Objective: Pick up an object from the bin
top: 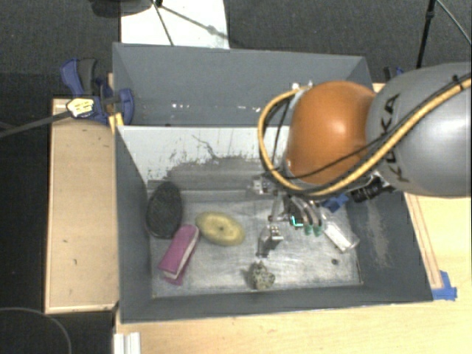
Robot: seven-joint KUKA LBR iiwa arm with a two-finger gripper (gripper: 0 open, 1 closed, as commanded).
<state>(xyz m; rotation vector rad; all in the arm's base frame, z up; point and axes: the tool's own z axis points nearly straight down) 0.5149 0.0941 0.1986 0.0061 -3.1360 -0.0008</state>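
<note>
Bin (134, 227), grey metal, few loose items on the floor. Nearest the front wall, about mid-width: small speckled grey lump (259, 276), lying alone. Just behind it, gripper (268, 243) points down at bare floor, tip close to the lump but apart from it and slightly to its right; whether the jaws are apart or together cannot be told from this angle. The lump is the nearest item to the gripper. Front left: purple block (179, 251), lying flat, long axis slanted, lower end toward the left wall. Behind and right of the block: yellow-olive disc (220, 228), flat, well left of the gripper. Further back against the left wall: dark oval pad (163, 208), its lower edge just beside the block's upper end. Right of the gripper: white piece (340, 237) lying slantwise, with small green bits (314, 228) just beside it under the wrist. Above these, the orange cover (328, 135) on the wrist, a yellow-and-black cable (262, 135) looped round it. Arm (428, 146) enters from the right, over the bin's right rim.
</note>
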